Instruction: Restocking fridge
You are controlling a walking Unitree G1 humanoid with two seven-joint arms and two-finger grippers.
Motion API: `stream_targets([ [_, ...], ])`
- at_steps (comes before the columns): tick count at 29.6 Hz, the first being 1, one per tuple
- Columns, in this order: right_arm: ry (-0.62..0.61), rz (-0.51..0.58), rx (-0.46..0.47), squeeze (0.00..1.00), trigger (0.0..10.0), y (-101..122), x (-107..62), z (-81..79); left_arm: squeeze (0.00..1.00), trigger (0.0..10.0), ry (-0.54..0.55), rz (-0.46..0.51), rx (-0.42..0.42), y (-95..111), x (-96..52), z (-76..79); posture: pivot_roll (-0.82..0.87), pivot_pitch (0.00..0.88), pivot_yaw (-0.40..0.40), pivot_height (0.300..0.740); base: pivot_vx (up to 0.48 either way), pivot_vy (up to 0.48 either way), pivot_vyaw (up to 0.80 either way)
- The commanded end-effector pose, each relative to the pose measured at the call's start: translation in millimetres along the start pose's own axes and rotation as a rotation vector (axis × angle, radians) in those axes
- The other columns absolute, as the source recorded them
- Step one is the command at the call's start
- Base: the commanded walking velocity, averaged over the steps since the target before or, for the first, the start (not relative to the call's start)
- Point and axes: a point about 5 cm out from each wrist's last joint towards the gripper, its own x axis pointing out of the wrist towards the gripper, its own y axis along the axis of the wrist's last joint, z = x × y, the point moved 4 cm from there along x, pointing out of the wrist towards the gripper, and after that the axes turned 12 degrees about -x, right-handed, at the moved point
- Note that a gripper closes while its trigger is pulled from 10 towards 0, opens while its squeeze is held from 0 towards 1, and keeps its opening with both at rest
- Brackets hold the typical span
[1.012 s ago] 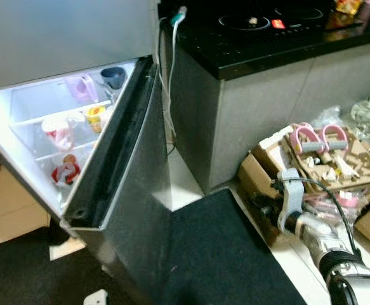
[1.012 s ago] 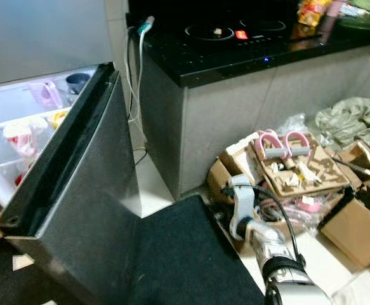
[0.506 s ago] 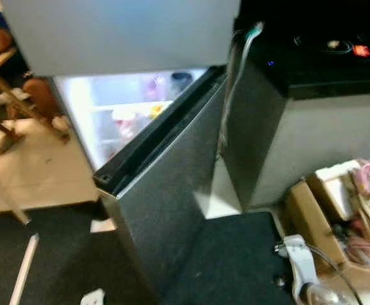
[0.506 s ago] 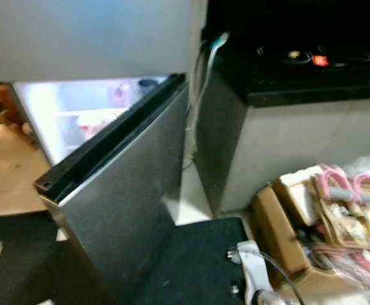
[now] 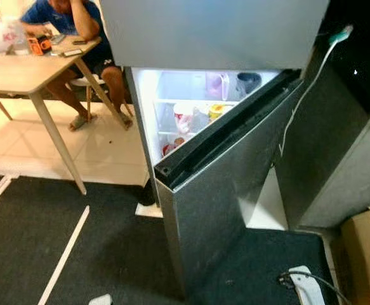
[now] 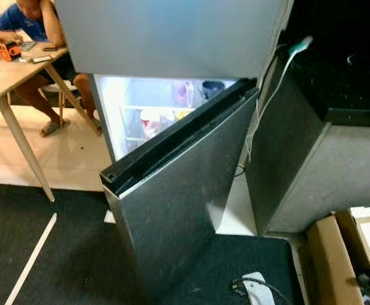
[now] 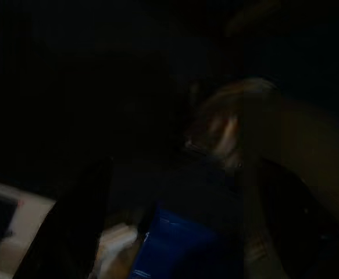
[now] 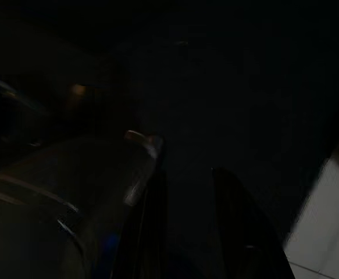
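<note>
The grey fridge (image 5: pixel 213 32) stands ahead with its lower door (image 5: pixel 226 190) swung open toward me. Its lit inside (image 5: pixel 191 108) has shelves holding a pink cup (image 5: pixel 214 84), a dark cup (image 5: pixel 249 81), a yellow item (image 5: pixel 215 112) and red-and-white packets (image 5: pixel 183 117). The white wrist piece of my right arm (image 5: pixel 306 289), with a cable, shows low by the door's foot. The right wrist view is very dark: my right gripper (image 8: pixel 186 192) hangs over dark floor. The left wrist view is dark too, with my left gripper (image 7: pixel 157 197) near something blue (image 7: pixel 175 250).
A person (image 5: pixel 77 25) sits at a wooden table (image 5: pixel 26 70) at the far left, its legs reaching onto pale tiles. A dark mat with white strips (image 5: pixel 64 254) covers the near floor. A grey counter (image 6: pixel 311 171) and a cardboard box (image 5: pixel 362 254) stand to the right.
The camera has swung left and back: the table and person came into view, and the cardboard clutter slid off to the right. The fridge door stays open.
</note>
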Motion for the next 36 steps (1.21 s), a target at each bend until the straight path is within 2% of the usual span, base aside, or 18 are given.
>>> stream_targets([
  [1, -0.004, 0.03, -0.005, 0.0, 10.0, 8.5, 1.0, -0.8, 0.0, 10.0, 0.027, -0.02, 0.013, -6.1, -2.5, -8.1, -0.04, 0.0, -0.027, 0.74, 0.0, 0.0, 0.76],
  [9, -0.009, 0.062, -0.022, 0.0, 10.0, 24.9, 2.0, 0.4, 0.0, 10.0, 0.036, -0.017, 0.047, -5.7, -1.7, -6.5, -0.05, 0.0, -0.027, 0.74, 0.0, 0.0, 0.76],
  [22, -0.01, 0.079, -0.022, 0.0, 10.0, 29.5, 2.3, -0.2, 0.0, 10.0, 0.045, -0.016, 0.026, -3.9, -1.3, -7.1, -0.06, 0.0, -0.023, 0.74, 0.0, 0.0, 0.76],
  [28, -0.002, 0.116, 0.001, 0.0, 10.0, 33.6, 2.5, -2.5, 0.0, 10.0, 0.049, -0.039, 0.027, -6.8, -3.2, -13.0, -0.06, 0.0, -0.018, 0.74, 0.0, 0.0, 0.1],
  [33, -0.008, 0.199, 0.0, 0.0, 10.0, 55.7, 0.2, 2.9, 0.0, 10.0, 0.043, -0.04, 0.021, -7.5, -3.2, -12.2, -0.06, 0.0, -0.012, 0.74, 0.0, 0.0, 0.0],
  [35, -0.024, 0.299, -0.027, 0.0, 10.0, 88.3, -7.1, 16.2, 0.0, 10.0, 0.036, -0.041, 0.027, -7.4, -1.7, -7.2, -0.06, 0.0, -0.012, 0.74, 0.0, 0.0, 0.0],
  [36, -0.024, 0.299, -0.027, 0.0, 10.0, 88.3, -7.1, 16.2, 0.0, 10.0, 0.036, -0.041, 0.027, -7.4, -1.7, -7.2, -0.06, 0.0, -0.012, 0.74, 0.0, 0.0, 0.0],
])
